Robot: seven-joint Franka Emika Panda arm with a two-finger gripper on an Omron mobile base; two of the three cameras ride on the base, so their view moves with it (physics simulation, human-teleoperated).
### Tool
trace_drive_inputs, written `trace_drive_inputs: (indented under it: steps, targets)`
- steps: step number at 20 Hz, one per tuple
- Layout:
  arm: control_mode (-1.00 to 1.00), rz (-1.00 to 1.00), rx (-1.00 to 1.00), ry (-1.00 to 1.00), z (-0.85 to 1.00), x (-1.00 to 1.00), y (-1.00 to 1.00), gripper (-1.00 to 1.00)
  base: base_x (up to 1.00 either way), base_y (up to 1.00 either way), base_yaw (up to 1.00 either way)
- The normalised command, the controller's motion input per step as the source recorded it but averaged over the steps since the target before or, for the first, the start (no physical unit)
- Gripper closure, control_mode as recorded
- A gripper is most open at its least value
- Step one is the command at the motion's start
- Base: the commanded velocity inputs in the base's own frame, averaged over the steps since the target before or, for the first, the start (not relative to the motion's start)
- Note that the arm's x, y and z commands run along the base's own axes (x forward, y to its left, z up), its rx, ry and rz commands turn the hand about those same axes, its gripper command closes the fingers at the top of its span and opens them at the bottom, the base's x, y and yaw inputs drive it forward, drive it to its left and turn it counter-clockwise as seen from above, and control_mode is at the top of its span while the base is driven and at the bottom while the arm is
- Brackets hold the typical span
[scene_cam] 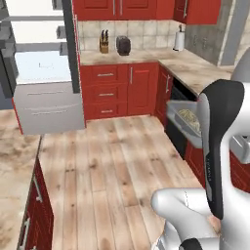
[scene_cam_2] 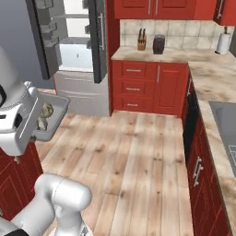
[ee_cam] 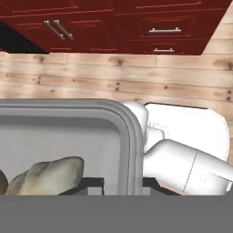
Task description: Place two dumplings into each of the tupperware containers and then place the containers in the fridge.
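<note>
Grey tupperware container (scene_cam_2: 54, 115) held aloft; fridge (scene_cam_2: 78, 55) open | knife block (scene_cam_2: 141, 40) beyond

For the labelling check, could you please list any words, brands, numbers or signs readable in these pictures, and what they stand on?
None: no readable text, number or sign anywhere.
The fridge, cabinets, toaster and the container with dumplings, clamped in the gripper, bear no lettering.
</note>
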Motion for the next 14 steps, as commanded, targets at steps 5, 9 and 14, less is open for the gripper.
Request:
trace_drive_inputs:
  steps: [5, 9, 14]
  targets:
    - [1.0, 0.0, 0.0, 0.0, 0.0, 0.0, 0.0, 1.0, 1.0, -0.29, 0.37]
    - [1.0, 0.0, 0.0, 0.0, 0.0, 0.0, 0.0, 1.0, 1.0, -0.41, 0.42]
    - [1.0, 0.0, 0.0, 0.0, 0.0, 0.0, 0.0, 1.0, 1.0, -0.55, 0.48]
